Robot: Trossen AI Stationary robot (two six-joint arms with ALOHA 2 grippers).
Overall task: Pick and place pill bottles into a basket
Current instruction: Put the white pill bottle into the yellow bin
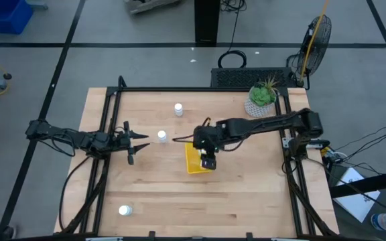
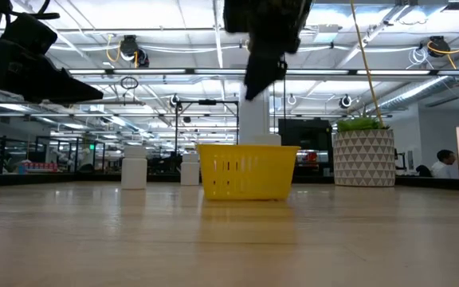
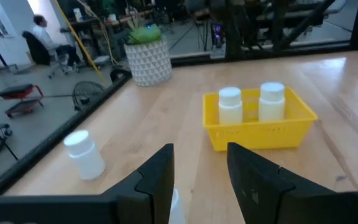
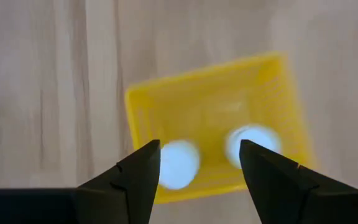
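Yellow basket point(image 3: 260, 127) mid-table, holding two upright white bottles point(image 3: 230, 106) side by side. Three more bottles on the table outside it. No readable labels. Right gripper point(image 4: 199, 163) above basket, fingers apart, empty. Left gripper point(image 1: 141, 138) near a bottle point(image 1: 161, 136), partly open.

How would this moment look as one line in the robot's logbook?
right gripper: open above basket | basket: two pill bottles inside | left gripper: partly open, waiting

High cam looks straight down on the whole tabletop point(image 1: 179, 194). Low cam sits at surface level facing the room. Left wrist cam looks across at the yellow basket point(image 3: 260, 130); right wrist cam stares down into it close up.
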